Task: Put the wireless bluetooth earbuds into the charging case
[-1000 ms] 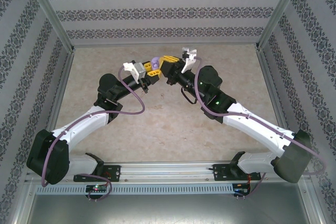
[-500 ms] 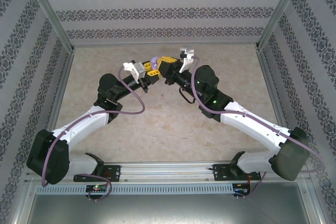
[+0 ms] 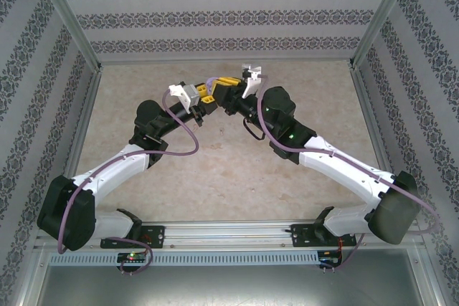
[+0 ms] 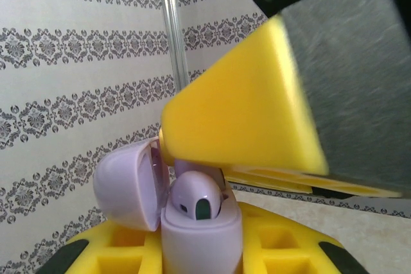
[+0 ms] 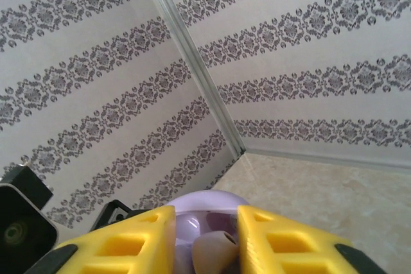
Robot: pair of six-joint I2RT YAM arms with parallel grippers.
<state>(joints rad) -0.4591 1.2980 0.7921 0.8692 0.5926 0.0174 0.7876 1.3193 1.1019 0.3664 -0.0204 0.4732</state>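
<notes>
The left hand [image 3: 205,95] is closed on the purple charging case [image 4: 200,242], its yellow fingers [image 4: 112,251] pressing the body from both sides, over the far middle of the surface [image 3: 215,170]. The case stands upright with its lid [image 4: 125,184] swung open to the left (as the left wrist camera sees it). A purple earbud [image 4: 196,200] sits in the case, rounded head up, its long axis running down into the well. The right hand [image 5: 206,229] hovers just over the opening, parted a little wider than the pale earbud tip [image 5: 213,253] between its fingers.
</notes>
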